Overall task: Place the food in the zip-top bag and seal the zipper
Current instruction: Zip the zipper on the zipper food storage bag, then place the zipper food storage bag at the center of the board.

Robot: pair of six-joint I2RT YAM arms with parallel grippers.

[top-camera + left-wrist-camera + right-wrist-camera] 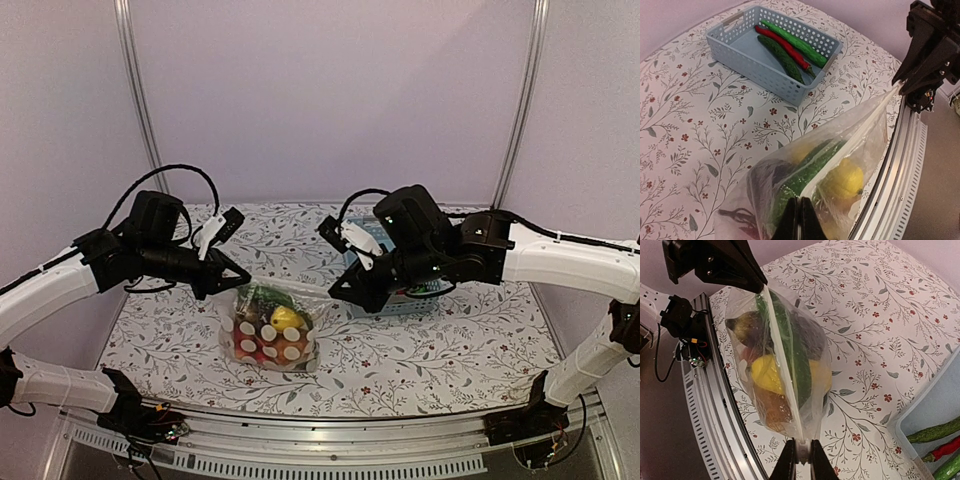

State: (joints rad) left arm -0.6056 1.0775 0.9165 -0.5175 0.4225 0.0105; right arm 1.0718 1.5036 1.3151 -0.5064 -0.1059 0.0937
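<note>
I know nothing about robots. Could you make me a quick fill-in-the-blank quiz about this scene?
1. The left hand and right hand both pinch the dotted ___.
2. The blue basket holds ___ green cucumbers.
3. Between them lies a red ___.
Missing words: bag, two, chili.
</note>
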